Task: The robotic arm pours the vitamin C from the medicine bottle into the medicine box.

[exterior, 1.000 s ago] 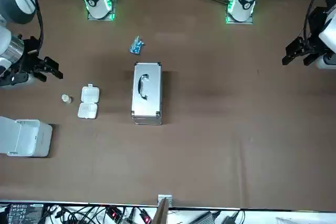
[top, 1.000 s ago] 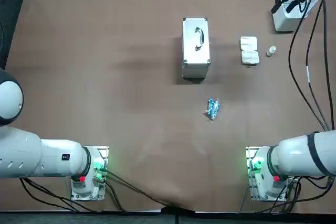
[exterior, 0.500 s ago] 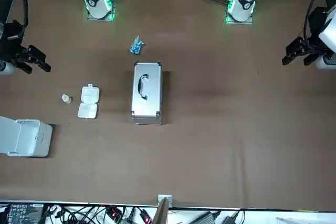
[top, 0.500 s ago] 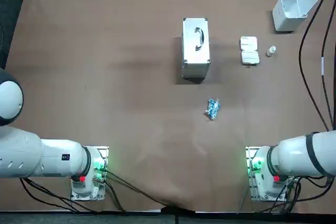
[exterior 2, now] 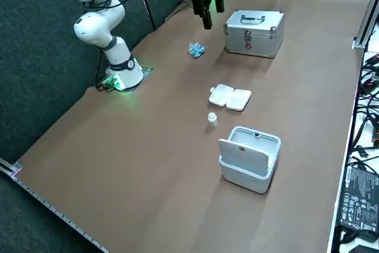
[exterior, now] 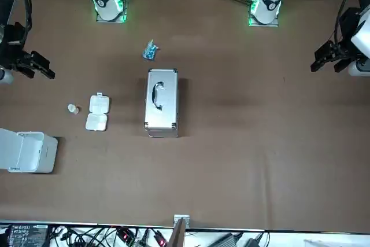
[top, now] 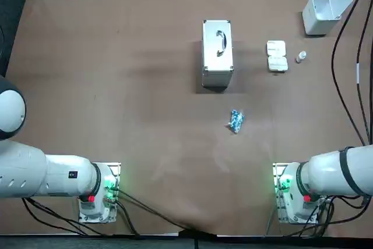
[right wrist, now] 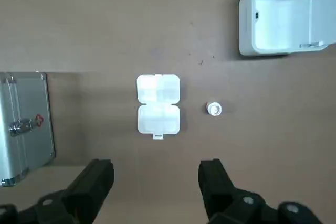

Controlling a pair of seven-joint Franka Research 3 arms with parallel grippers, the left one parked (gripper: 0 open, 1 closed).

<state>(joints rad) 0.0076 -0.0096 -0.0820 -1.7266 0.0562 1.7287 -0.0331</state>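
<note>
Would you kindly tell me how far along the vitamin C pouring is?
Done: the medicine box lies open on the table. In hand: nothing; the right gripper hovers open and empty above the table. Left: grasping the medicine bottle, standing beside the box, and pouring.

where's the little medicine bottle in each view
Top: medicine bottle far right, upper part.
Front: far left, mid height.
Right side: near centre.
Right wrist: beyond the open right end effector.
Landmark: the white medicine box lies just beside it, not touching, in all four.
</note>
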